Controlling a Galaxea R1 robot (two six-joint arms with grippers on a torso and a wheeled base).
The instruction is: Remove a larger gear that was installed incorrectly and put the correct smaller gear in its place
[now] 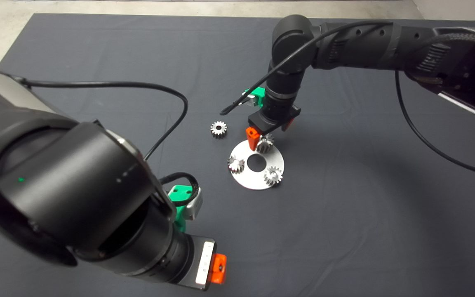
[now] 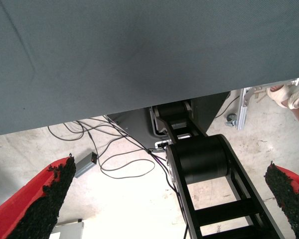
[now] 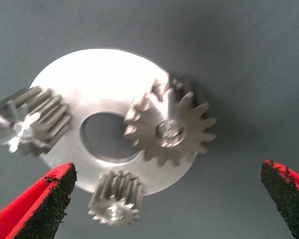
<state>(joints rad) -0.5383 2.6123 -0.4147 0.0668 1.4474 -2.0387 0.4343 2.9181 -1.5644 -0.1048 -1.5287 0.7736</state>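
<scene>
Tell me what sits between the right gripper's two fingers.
In the right wrist view, the right gripper is open, hovering over the round plate. The larger gear lies between its fingers, untouched, beside two small gears.

Right gripper (image 1: pixel 262 138) hung directly over the larger gear (image 3: pixel 168 127), fingers (image 3: pixel 42 204) spread wide, bare mat either side. Two small gears (image 1: pixel 236 164) (image 1: pixel 273 175) crowded the round plate (image 1: pixel 249 180) nearby. Spare smaller gear (image 1: pixel 218 128) lay apart on open mat (image 1: pixel 344 198), unobstructed all round.
</scene>
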